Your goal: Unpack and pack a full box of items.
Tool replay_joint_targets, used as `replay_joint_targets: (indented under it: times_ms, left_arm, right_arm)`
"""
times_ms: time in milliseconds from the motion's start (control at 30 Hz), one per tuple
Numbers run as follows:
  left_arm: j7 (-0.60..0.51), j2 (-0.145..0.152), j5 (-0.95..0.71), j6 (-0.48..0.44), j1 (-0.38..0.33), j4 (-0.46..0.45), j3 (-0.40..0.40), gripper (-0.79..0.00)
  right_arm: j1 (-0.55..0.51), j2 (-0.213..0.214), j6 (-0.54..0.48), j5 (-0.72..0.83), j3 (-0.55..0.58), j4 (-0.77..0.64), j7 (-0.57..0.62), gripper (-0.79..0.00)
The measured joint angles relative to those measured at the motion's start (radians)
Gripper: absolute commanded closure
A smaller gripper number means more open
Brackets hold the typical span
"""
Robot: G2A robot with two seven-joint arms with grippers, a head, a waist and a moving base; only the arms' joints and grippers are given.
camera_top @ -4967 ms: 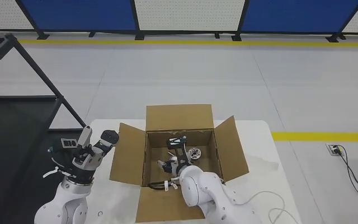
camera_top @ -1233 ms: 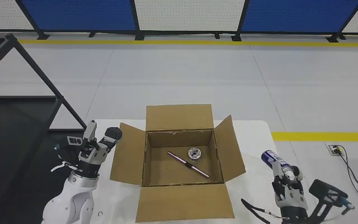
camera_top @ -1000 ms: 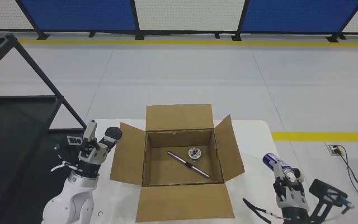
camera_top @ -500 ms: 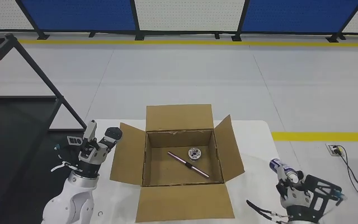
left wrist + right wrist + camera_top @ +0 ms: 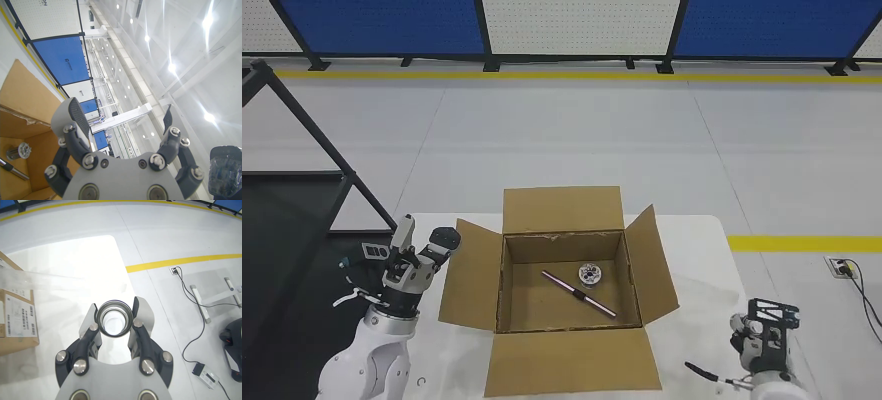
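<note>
The open cardboard box (image 5: 562, 210) stands mid-table. Inside lie a thin metal rod (image 5: 579, 294) and a round metal part (image 5: 589, 272). My left gripper (image 5: 422, 238) is held left of the box, tilted upward, open and empty (image 5: 122, 109). The left wrist view looks past it into the box at the round part (image 5: 19, 150) and the rod (image 5: 13, 169). My right gripper (image 5: 762, 332) is at the table's front right corner. It is shut (image 5: 115, 304) on a spray can (image 5: 129, 321), seen end-on between the fingers; the wrist hides the can from above.
A clear plastic wrapper (image 5: 56, 283) lies on the white table (image 5: 702, 240) between the box's right flap and the right arm. A black rack (image 5: 302, 130) stands at the left. A cable and floor socket (image 5: 842, 268) lie right of the table.
The right arm left the box with the spray can, carried it to the front right corner and turned it from tilted to upright under the wrist. The left arm has shifted slightly to the right.
</note>
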Motion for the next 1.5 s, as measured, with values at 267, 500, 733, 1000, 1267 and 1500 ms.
replay_joint_targets:
  times_ms: [267, 500, 733, 1000, 1267, 1500]
  left_arm:
    - [0.0, 0.0, 0.0, 0.0, 0.0, 0.0, 0.0, -0.785]
    - [0.0, 0.0, 0.0, 0.0, 0.0, 0.0, 0.0, -0.785]
    - [0.0, 0.0, 0.0, 0.0, 0.0, 0.0, 0.0, -0.785]
    - [0.0, 0.0, 0.0, 0.0, 0.0, 0.0, 0.0, -0.785]
    - [0.0, 0.0, 0.0, 0.0, 0.0, 0.0, 0.0, -0.785]
    - [0.0, 0.0, 0.0, 0.0, 0.0, 0.0, 0.0, -0.785]
  right_arm:
    - [0.084, 0.0, -0.038, -0.015, -0.032, 0.128, 0.074, 0.0]
    - [0.116, -0.001, -0.045, 0.004, -0.032, 0.178, 0.081, 0.0]
    - [0.15, -0.003, -0.049, -0.005, -0.055, 0.223, 0.094, 0.0]
    - [0.183, -0.003, -0.058, -0.016, -0.062, 0.26, 0.128, -0.225]
    - [0.204, -0.003, -0.057, -0.005, -0.056, 0.281, 0.139, -0.44]
    - [0.196, -0.002, -0.049, 0.013, -0.032, 0.249, 0.135, -0.785]
